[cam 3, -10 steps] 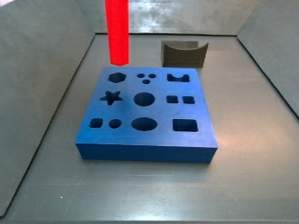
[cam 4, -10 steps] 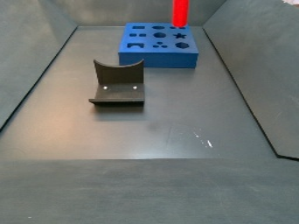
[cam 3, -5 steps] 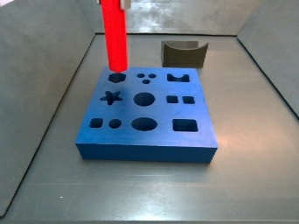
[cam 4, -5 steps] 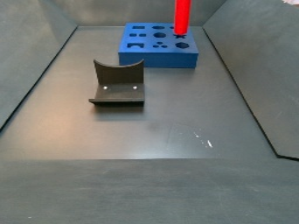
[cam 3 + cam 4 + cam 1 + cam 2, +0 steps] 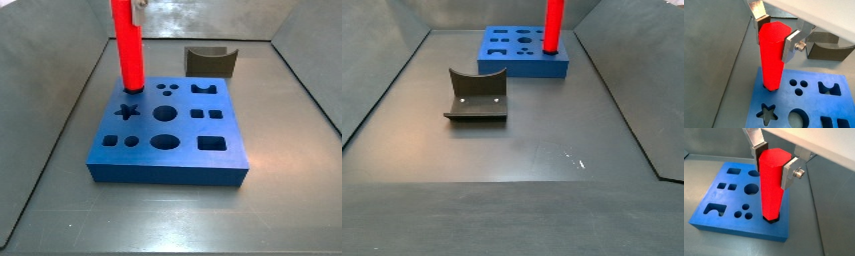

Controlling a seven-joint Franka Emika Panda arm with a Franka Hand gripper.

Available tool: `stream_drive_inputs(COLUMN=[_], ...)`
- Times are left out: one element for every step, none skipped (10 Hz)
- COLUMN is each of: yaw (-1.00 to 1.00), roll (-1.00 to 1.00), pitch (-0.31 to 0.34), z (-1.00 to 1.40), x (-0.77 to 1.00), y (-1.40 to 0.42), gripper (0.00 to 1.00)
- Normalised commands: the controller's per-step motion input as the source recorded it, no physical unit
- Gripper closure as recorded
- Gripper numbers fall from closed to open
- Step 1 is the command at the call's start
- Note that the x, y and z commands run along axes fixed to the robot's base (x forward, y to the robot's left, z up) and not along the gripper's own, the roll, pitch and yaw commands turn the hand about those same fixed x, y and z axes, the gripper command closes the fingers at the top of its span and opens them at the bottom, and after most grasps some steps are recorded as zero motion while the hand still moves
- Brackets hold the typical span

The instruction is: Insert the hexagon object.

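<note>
The hexagon object [image 5: 128, 45] is a long bright red rod and stands upright. My gripper [image 5: 776, 32] is shut on its upper end, one silver finger [image 5: 791, 173] flat on each side; it also shows in a wrist view [image 5: 775, 162]. The rod's lower end meets a hole at a corner of the blue block [image 5: 174, 160], beside the star hole [image 5: 767, 112]. How deep it sits I cannot tell. In a side view the rod [image 5: 553, 25] rises from the block [image 5: 523, 68]. The gripper itself is cut off at the top of both side views.
A dark grey curved block [image 5: 210, 60] stands on the floor apart from the blue block, also in a side view [image 5: 476, 95] and a wrist view [image 5: 827, 47]. Grey walls slope up round the floor. The blue block [image 5: 731, 198] has several other shaped holes.
My gripper has come down with the red rod. The rod's lower end was above the block's corner and now reaches the hole in its top.
</note>
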Motion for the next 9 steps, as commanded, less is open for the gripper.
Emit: stream_drive_inputs(yaw=[-0.01, 0.0, 0.07, 0.07, 0.06, 0.03, 0.0, 0.01, 0.05], roll=[-0.07, -0.01, 0.0, 0.03, 0.03, 0.0, 0.0, 0.0, 0.0], pitch=[-0.219, -0.169, -0.141, -0.129, -0.11, -0.091, -0.089, -0.101, -0.101], z=[-0.35, -0.27, -0.29, -0.3, -0.21, -0.2, -0.19, -0.19, -0.28], x=[0.0, -0.03, -0.09, -0.17, -0.22, -0.2, -0.24, -0.25, -0.08], y=[0.06, 0.0, 0.0, 0.0, 0.0, 0.0, 0.0, 0.0, 0.0], gripper=[1.0, 1.0, 1.0, 1.0, 1.0, 1.0, 1.0, 1.0, 1.0])
